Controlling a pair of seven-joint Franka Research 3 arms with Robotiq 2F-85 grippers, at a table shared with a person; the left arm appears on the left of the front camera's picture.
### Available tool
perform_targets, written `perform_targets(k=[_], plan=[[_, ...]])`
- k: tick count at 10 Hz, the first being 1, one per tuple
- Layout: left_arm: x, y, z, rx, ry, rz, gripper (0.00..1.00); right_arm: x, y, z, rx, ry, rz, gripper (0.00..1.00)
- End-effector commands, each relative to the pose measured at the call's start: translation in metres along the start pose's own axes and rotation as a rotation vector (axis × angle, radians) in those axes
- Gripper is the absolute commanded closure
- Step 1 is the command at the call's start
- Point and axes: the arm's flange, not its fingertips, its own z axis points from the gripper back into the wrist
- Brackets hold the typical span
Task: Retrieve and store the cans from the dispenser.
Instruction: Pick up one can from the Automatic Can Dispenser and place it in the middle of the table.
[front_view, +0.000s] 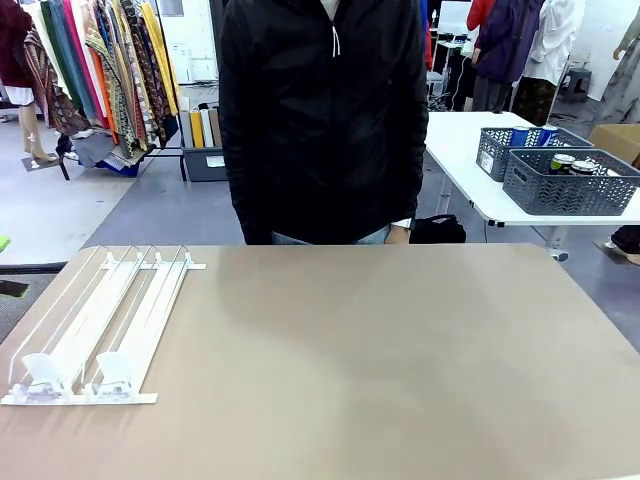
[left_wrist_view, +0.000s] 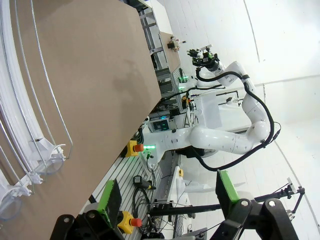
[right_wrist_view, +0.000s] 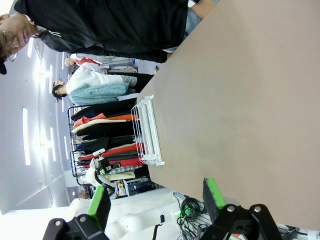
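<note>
Brown table (front_view: 400, 360): dispenser (front_view: 100, 330) well apart from spread left gripper (left_wrist_view: 167, 197).

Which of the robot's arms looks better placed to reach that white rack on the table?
Probably the left. The dispenser lies at the table's left edge, and close in the left gripper's view. From the right gripper it sits far across. Both are open.

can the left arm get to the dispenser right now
Probably yes. The dispenser lies on the table's left side with nothing around it, and the left claw is open, held off the table edge beside it.
</note>
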Motion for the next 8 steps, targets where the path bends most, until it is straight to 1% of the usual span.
perform_targets(k=[1, 8], plan=[[-0.0016, -0.0022, 0.0008, -0.014, -0.003, -0.005, 0.00, -0.0002, 0.0026, 0.0013, 0.004, 0.006, 0.015, 0.00], [-0.0016, -0.0022, 0.0008, -0.014, -0.003, -0.005, 0.00, -0.0002, 0.0026, 0.0013, 0.004, 0.006, 0.015, 0.00]])
